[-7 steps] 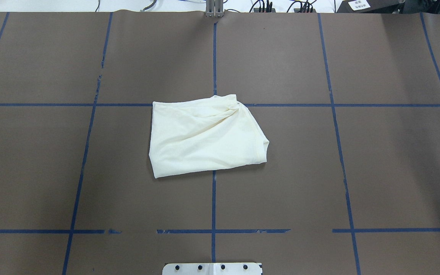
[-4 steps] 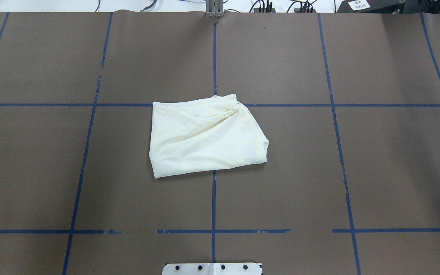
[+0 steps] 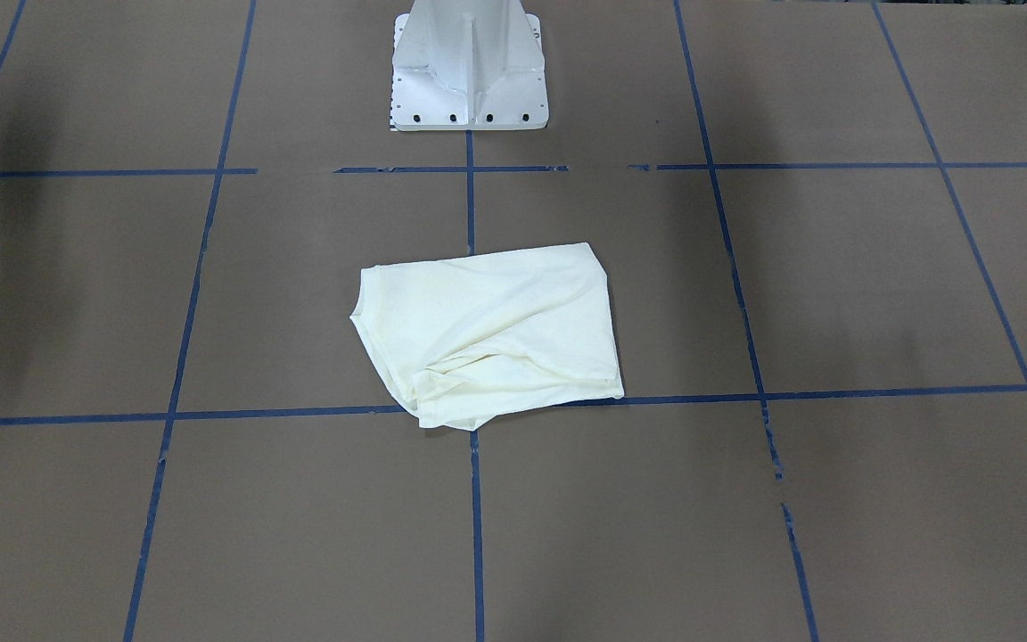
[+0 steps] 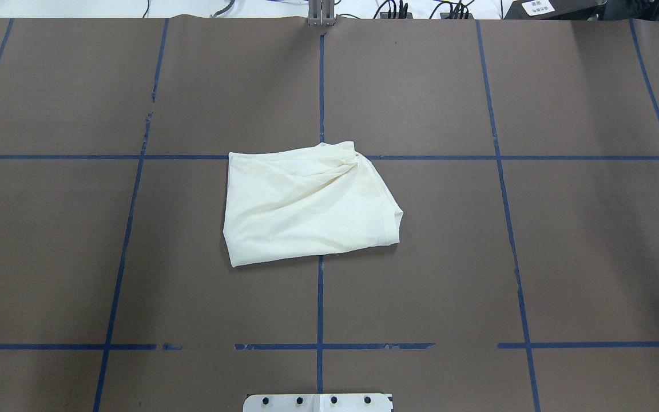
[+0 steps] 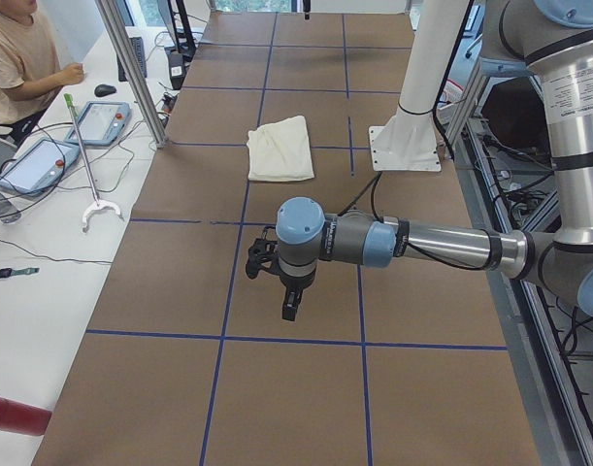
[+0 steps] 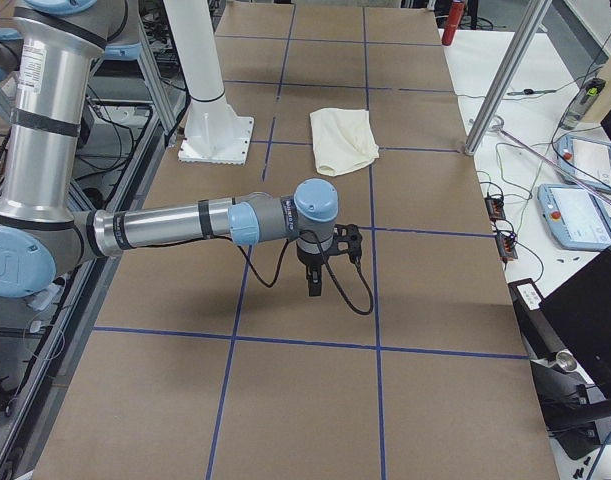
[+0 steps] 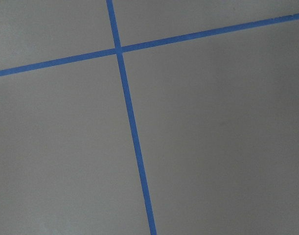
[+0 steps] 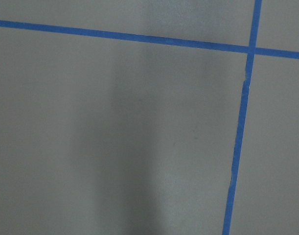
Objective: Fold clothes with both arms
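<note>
1. The left gripper hangs over the brown table, well apart from the shirt. It points down and has nothing in it. It shows only from the side, so I cannot tell how wide its pincer is. Its arm is a round, shiny grey tube with light blue caps. Its own camera sees only flat brown paper and blue tape lines that cross.
2. The T-shirt lies in the middle of the table, folded into a small bundle with four corners. It is soft cream cloth, with wrinkles bunched at one far corner. It sits on a crossing of the tape, out in front of the white base.
3. The right gripper hangs over the table too, well apart from the shirt, with nothing in it. I cannot tell how wide it is.
</note>
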`<state>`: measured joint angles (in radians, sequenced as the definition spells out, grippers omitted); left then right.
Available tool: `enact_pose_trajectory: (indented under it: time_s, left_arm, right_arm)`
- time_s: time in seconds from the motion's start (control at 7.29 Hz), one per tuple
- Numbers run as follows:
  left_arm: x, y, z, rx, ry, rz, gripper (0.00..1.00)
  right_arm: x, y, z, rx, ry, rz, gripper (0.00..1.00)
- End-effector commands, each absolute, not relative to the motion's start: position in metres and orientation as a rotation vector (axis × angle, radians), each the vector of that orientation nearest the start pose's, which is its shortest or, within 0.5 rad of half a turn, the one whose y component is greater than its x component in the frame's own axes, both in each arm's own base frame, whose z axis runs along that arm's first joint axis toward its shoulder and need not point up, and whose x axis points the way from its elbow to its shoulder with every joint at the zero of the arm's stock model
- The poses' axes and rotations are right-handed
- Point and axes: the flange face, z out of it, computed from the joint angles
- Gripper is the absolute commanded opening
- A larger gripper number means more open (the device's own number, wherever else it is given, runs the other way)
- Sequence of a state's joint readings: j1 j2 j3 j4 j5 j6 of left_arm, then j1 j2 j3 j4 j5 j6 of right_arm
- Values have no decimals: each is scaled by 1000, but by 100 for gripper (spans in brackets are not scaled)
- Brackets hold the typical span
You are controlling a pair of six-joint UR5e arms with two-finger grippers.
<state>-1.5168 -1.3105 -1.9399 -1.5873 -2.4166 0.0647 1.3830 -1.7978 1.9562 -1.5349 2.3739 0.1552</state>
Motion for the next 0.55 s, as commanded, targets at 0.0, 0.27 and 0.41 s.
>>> enact_pose_trajectory:
  time_s: [0.0,0.27,0.41]
  left_arm:
    - [-30,-405,577,123,970,167,100]
    - [-30,-431,594,101,937,155,100]
    - [-33,-431,600,96,897,151,100]
  right_arm:
    - [-14,-404,566,40,-817,-106,100]
    - [-14,-406,563,52,-817,-114,100]
    - [-14,-406,564,51,-815,-114,100]
